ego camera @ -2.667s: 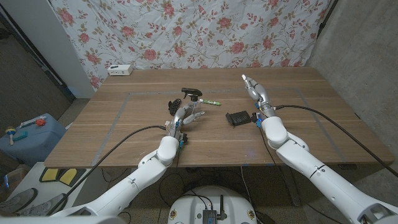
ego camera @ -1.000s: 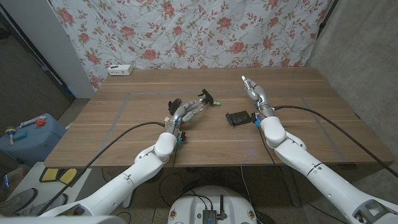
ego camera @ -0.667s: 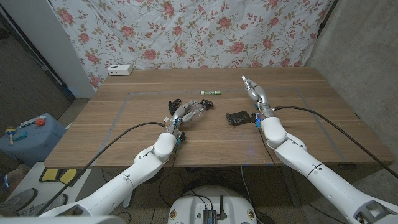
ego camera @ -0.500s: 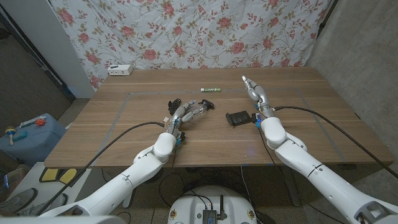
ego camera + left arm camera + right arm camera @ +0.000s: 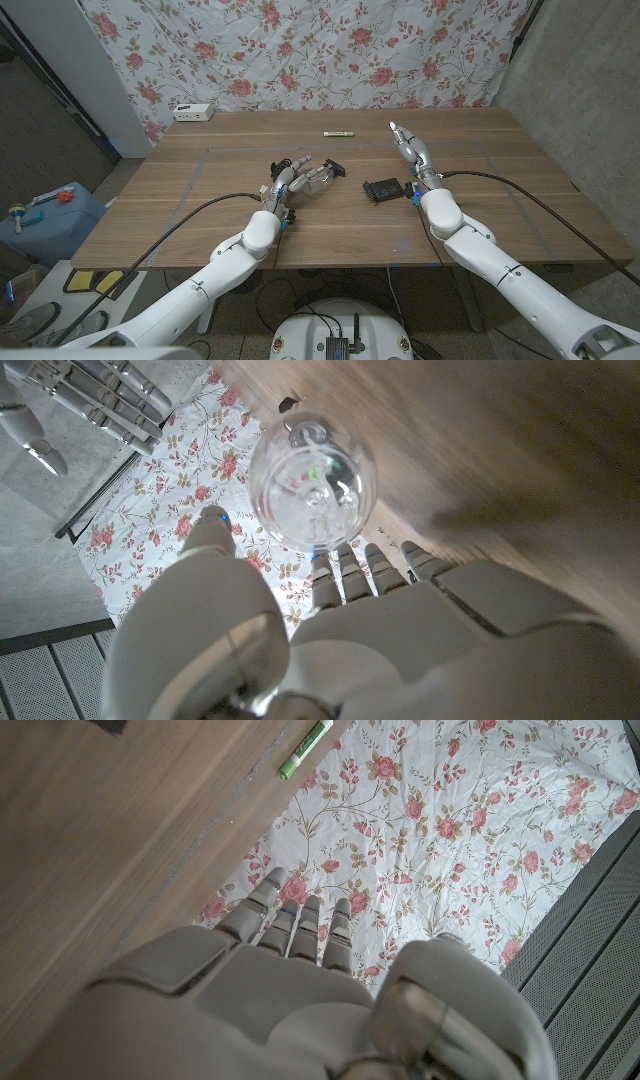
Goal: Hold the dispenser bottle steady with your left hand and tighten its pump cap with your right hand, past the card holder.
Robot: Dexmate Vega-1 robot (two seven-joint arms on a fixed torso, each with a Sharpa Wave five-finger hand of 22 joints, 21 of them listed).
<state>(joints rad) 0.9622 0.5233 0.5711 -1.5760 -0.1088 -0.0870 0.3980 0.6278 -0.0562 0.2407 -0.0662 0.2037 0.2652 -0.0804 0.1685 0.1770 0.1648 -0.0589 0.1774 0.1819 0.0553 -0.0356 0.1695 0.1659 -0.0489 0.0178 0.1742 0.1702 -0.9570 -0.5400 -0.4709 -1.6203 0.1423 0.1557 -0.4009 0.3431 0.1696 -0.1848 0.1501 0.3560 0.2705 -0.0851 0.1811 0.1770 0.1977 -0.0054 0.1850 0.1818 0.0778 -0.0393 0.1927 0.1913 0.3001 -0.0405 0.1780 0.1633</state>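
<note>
A clear dispenser bottle (image 5: 317,177) lies on its side on the wooden table (image 5: 200,190), its black pump cap (image 5: 335,168) pointing to the right. My left hand (image 5: 289,177) sits just left of it with its fingers spread and lifted. In the left wrist view the bottle's round base (image 5: 312,480) faces the camera just beyond the fingertips (image 5: 368,560); I cannot tell whether they touch it. The black card holder (image 5: 381,188) lies to the bottle's right. My right hand (image 5: 410,146) stands behind the card holder, fingers straight, holding nothing.
A green marker (image 5: 339,133) lies on the table's far middle, also seen as the green marker (image 5: 305,750) past my right hand. A white box (image 5: 193,112) sits at the far left corner. A floral cloth (image 5: 330,50) hangs behind the table.
The bottle, upright at first, was tipped over under my left hand. The marker rolled away toward the far edge. My left fingers have now spread off the bottle. The right hand has not moved.
</note>
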